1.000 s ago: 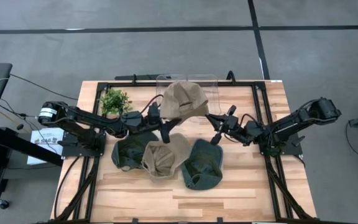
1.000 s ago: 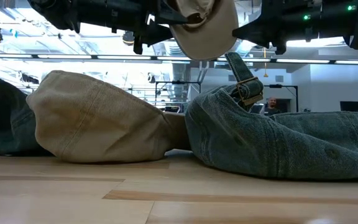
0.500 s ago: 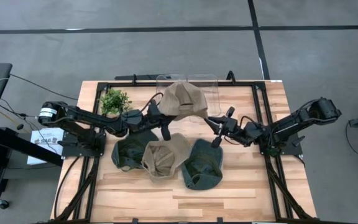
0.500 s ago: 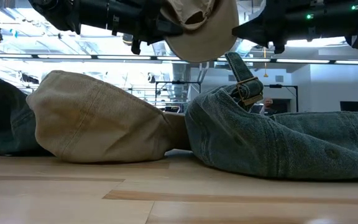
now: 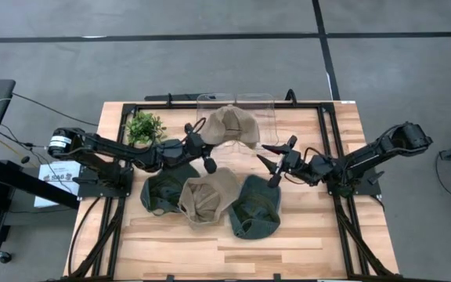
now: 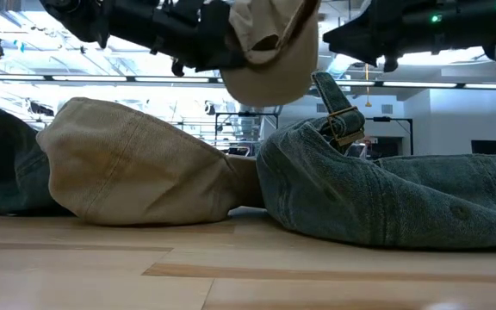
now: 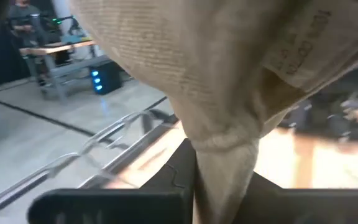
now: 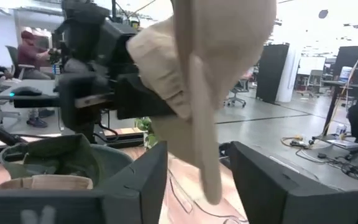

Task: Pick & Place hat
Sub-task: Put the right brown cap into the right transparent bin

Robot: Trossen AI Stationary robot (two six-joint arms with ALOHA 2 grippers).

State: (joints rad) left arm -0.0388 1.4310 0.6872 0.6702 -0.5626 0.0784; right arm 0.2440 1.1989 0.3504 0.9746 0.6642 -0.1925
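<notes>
- The left hand (image 5: 196,146) is clenching the tan hat (image 5: 229,127) by its edge and holding it up in the air above the surface (image 5: 304,227), toward the far edge near the middle.
- In the left wrist view a fold of the tan hat (image 7: 222,143) is sitting pinched between the dark fingers (image 7: 179,180).
- The right hand (image 5: 276,164) is hovering just beside the hat on its right-edge side with its fingers spread and released, holding nothing; in the right wrist view the tan hat (image 8: 210,81) is hanging just ahead of the gap between its fingers (image 8: 142,186).
- Three more hats are lying in a touching row across the middle of the surface: a dark green hat (image 5: 161,193), a second tan hat (image 5: 207,197) and a denim hat (image 5: 254,210).
- A clear bin (image 5: 257,104) is standing at the far edge just behind the raised hat, and a small green plant (image 5: 145,126) is sitting nearer the far left corner.
</notes>
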